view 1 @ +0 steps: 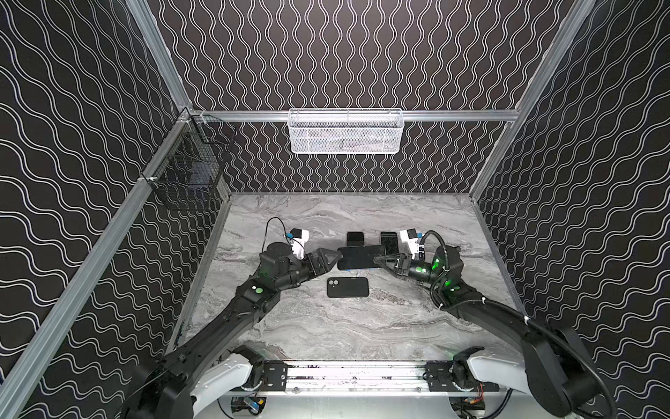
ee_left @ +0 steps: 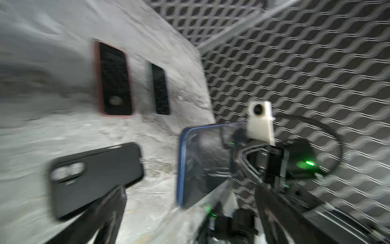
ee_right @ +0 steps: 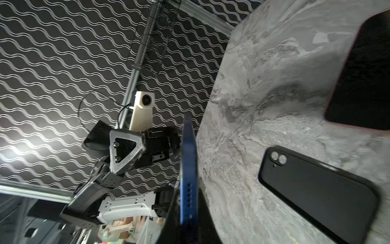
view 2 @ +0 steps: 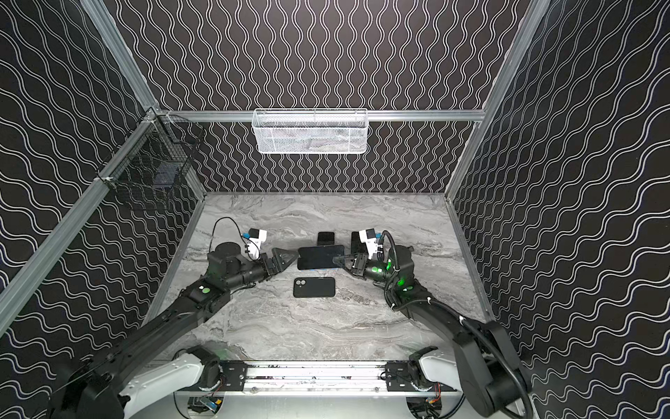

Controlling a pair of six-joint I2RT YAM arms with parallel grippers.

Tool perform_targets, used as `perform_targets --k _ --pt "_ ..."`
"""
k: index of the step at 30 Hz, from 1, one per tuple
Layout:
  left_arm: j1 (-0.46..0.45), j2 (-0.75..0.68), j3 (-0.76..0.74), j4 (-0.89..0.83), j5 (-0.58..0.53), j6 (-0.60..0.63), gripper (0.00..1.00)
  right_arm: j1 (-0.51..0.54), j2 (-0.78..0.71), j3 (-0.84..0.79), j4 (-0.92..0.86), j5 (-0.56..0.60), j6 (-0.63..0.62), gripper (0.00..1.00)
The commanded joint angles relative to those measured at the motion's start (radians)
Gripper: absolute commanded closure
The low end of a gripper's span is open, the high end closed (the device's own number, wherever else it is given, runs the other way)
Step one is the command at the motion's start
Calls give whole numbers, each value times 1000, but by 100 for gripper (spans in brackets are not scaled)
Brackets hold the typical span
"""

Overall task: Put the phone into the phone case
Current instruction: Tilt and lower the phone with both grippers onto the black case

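The phone [view 1: 360, 257], with a blue rim and a dark screen facing up, hangs level above the marble table in both top views [view 2: 321, 257]. My right gripper [view 1: 379, 259] is shut on its right end; the right wrist view shows the blue edge [ee_right: 188, 164] clamped in the gripper [ee_right: 188, 211]. My left gripper [view 1: 339, 258] stands open at the phone's left end, its fingers [ee_left: 111, 211] apart and touching nothing. The black phone case [view 1: 348, 287] lies back up on the table just in front of the phone, and shows in both wrist views [ee_left: 95, 179] [ee_right: 316, 194].
Two more dark phones [view 1: 354, 238] [view 1: 388, 241] lie just behind the held one; the nearer has a reddish rim [ee_left: 114, 78]. A white mesh basket [view 1: 346, 130] hangs on the back wall and a black wire basket [view 1: 188, 170] on the left wall.
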Motion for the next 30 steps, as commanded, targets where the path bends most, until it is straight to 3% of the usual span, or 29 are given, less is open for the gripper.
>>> perform_targets --k 1,4,11,19,30 --pt "2 -16 -9 -213 -191 70 1 26 -26 18 -297 103 -164 100" --pt "1 10 -40 -209 -199 65 1 99 -2 25 -372 183 -187 100" --pt "1 104 -117 -98 -166 41 1 202 137 72 -351 280 -152 100" --pt "2 171 -156 28 -130 7 1 219 258 135 -299 276 -136 100" --pt "2 314 -178 182 -59 -68 1 219 307 176 -303 272 -140 100"
